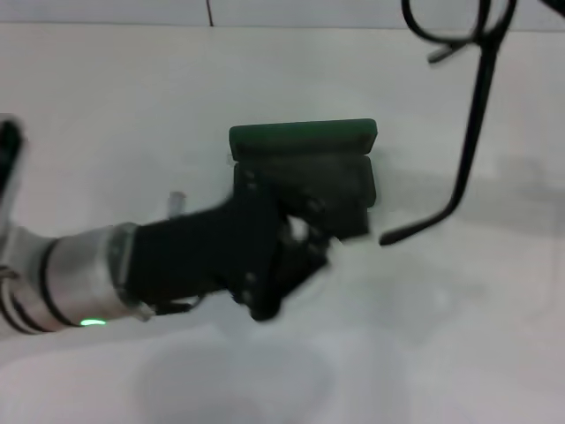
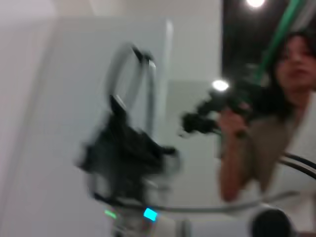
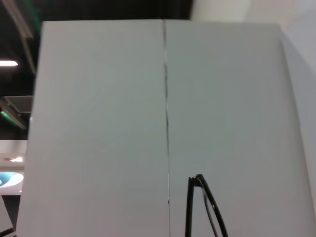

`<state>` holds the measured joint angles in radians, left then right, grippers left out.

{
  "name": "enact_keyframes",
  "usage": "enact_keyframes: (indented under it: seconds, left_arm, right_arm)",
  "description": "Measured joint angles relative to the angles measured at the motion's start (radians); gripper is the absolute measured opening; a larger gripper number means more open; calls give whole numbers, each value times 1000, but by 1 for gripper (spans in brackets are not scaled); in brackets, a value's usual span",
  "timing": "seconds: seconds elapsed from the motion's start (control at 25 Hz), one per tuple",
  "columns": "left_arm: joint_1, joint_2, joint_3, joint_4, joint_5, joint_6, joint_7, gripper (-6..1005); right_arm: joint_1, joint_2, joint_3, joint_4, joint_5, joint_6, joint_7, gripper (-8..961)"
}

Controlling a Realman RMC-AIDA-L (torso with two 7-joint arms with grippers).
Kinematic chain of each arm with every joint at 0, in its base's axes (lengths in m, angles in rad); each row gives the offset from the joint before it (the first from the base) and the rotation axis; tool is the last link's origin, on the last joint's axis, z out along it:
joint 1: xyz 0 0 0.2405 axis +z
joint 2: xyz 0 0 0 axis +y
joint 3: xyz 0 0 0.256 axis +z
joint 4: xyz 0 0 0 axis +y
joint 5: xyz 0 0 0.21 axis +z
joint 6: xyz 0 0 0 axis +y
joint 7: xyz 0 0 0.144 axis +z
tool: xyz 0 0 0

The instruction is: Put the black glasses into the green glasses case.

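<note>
— Case? Glasses?
— I see the green glasses case (image 1: 305, 140) open on the white table (image 1: 106, 115); left gripper (image 1: 296, 252) in the air above it, grip unclear; black glasses (image 1: 468, 106) hanging upper right; right gripper holding them.

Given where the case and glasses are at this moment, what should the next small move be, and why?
Probably bring the black glasses left to the left hand, to hand them over. They hang above the table to the case's right, one temple arm trailing down. The case stands open, with the left hand in the air above it.
</note>
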<state>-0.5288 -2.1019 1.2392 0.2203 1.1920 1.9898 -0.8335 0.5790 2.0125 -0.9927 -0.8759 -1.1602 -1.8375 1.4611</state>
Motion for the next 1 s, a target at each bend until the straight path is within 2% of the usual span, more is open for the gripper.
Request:
enact_keyframes:
  seconds: [0.2, 0.24, 0.36, 0.4, 0.44, 0.52, 0.72, 1.0]
  left_arm:
    - [-66, -5, 168, 4, -38, 2, 26, 25]
    - [-68, -5, 222, 11, -96, 4, 31, 25]
    - [-55, -5, 294, 21, -213, 7, 40, 24]
    - [-47, -5, 306, 22, -250, 8, 42, 24]
    - [-39, -5, 309, 23, -275, 8, 42, 24]
    - [-18, -4, 312, 23, -343, 7, 42, 24]
    - [8, -3, 310, 11, -443, -18, 34, 25]
    - [16, 0, 306, 7, -487, -65, 6, 25]
  right_arm:
    - [83, 10, -24, 71, 4, 65, -98, 33]
    - [106, 11, -43, 115, 4, 88, -130, 33]
    - [160, 11, -100, 243, 3, 140, -213, 33]
    - [160, 11, -100, 243, 3, 140, -213, 33]
    - [192, 11, -156, 325, 1, 166, -264, 33]
    - [196, 12, -198, 345, 1, 186, -280, 33]
    - [191, 15, -319, 350, 2, 262, -298, 33]
    - [191, 15, -403, 347, 1, 311, -302, 33]
